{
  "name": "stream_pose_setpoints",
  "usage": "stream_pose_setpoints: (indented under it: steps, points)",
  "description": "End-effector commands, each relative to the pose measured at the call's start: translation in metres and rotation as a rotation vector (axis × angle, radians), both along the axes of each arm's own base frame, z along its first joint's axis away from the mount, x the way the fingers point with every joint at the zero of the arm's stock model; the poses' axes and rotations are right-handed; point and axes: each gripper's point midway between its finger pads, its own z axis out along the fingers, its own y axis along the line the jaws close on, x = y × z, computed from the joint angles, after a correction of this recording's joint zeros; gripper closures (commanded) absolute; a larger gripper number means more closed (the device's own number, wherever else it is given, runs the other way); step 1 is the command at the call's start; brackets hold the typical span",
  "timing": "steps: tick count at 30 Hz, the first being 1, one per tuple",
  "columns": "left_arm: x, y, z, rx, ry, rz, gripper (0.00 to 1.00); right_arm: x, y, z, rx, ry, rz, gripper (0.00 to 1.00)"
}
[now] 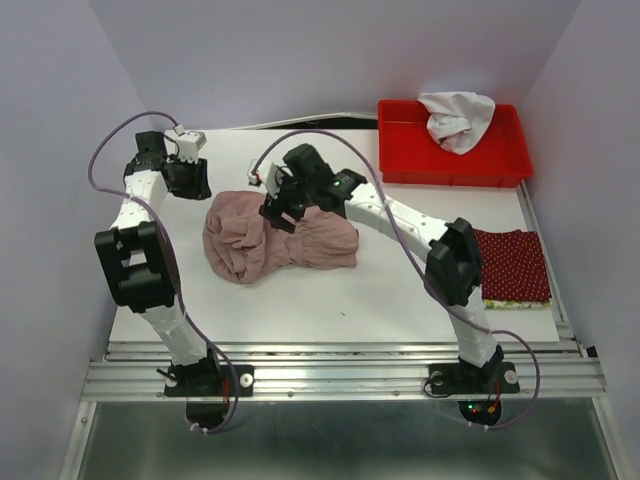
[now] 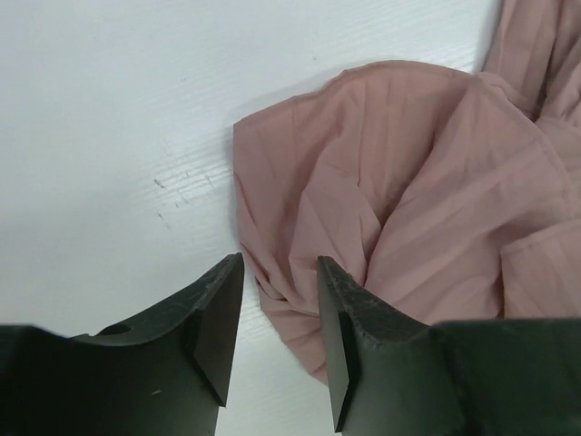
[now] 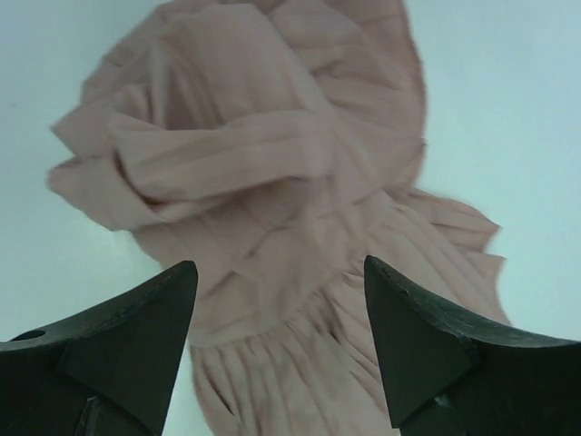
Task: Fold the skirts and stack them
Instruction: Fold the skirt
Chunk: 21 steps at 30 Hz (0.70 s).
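The dusty-pink pleated skirt [image 1: 270, 245] lies crumpled in a heap at the middle of the table. It also shows in the left wrist view [image 2: 427, 200] and the right wrist view [image 3: 263, 182]. My right gripper [image 1: 280, 212] hovers over the heap's top, open and empty [image 3: 280, 300]. My left gripper [image 1: 190, 180] is open and empty at the heap's far-left edge [image 2: 280, 300], one finger over the cloth edge. A folded dark red skirt with white dots [image 1: 512, 265] lies on a folded yellow-green patterned skirt [image 1: 515, 303] at the table's right edge.
A red bin [image 1: 452, 150] at the back right holds a crumpled white cloth [image 1: 457, 118]. The white table top [image 1: 300, 300] ends at a metal rail in front. Purple walls close in the sides and back.
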Motion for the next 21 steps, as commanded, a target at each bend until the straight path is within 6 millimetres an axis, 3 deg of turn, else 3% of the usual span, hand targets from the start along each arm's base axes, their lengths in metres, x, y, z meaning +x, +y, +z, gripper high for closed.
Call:
stream_pose_setpoints:
  steps: [1, 7, 10, 15, 20, 21]
  points:
    - [0.010, 0.009, -0.004, 0.023, -0.002, 0.056, 0.52, -0.023, 0.035, -0.027, 0.025, 0.127, 0.019, 0.23]
    - [-0.002, 0.009, -0.007, 0.030, -0.019, 0.074, 0.53, -0.033, 0.091, 0.000, 0.175, 0.141, -0.010, 0.31]
    - [-0.008, 0.010, -0.012, 0.033, 0.000, 0.090, 0.52, -0.040, 0.115, -0.010, 0.192, 0.145, -0.055, 0.25]
    - [-0.013, 0.014, -0.010, 0.027, 0.015, 0.107, 0.53, -0.045, 0.126, -0.079, 0.111, 0.212, -0.092, 0.18]
    - [-0.017, 0.012, -0.006, 0.020, 0.013, 0.101, 0.52, -0.075, 0.108, -0.133, 0.001, 0.325, -0.021, 0.22]
    - [-0.018, 0.011, -0.005, 0.019, 0.011, 0.096, 0.52, -0.085, 0.094, -0.148, -0.045, 0.339, 0.000, 0.27]
